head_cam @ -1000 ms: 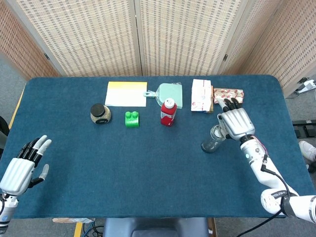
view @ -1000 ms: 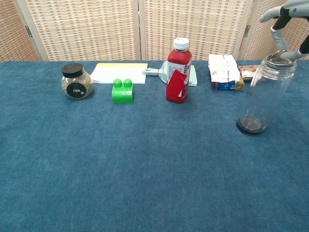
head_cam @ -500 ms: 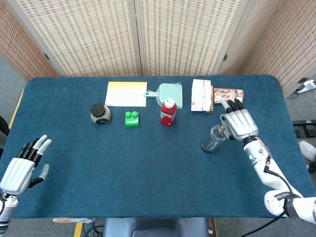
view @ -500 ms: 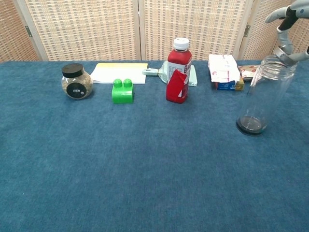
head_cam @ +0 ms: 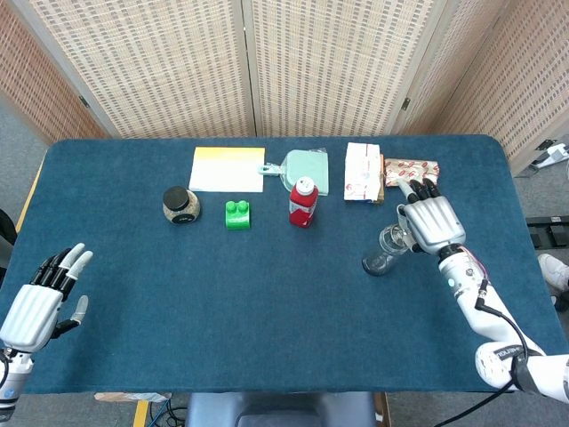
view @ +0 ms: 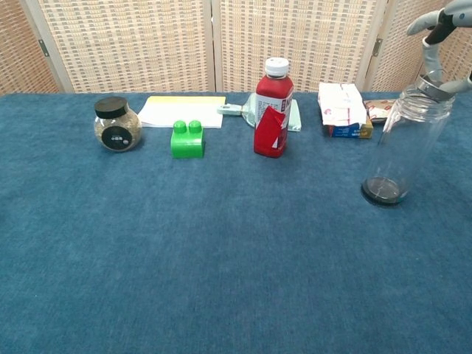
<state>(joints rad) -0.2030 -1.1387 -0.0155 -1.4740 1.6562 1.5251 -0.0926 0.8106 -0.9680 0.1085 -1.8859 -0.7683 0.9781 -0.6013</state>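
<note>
The right hand (head_cam: 430, 222) hangs over the mouth of a clear plastic bottle (view: 404, 147), its fingers stretched toward the far edge of the table; one fingertip seems to touch the rim, though neither view shows plainly whether anything is gripped. The bottle stands upright on the right part of the blue table (head_cam: 267, 302), long axis vertical, open mouth up, with nothing in it but its dark base showing through the wall. The chest view shows that upright stance and the empty inside clearly, while the head view foreshortens the bottle (head_cam: 384, 249) and hides only part of its mouth under the hand. Just beyond lie a white packet box (head_cam: 363, 173) and a red-patterned snack pack (head_cam: 411, 168). Farther left stand a red drink bottle (head_cam: 302, 202) with its white cap on, a pale green dustpan (head_cam: 307, 169) behind it, a green toy brick (head_cam: 237, 214), a yellow-edged notepad (head_cam: 228, 168), and a round glass jar (view: 117, 125) with a black lid, filled with speckled grains. Only the head view shows the left hand (head_cam: 40, 298), open with fingers spread, holding nothing, at the near left corner well apart from everything.
</note>
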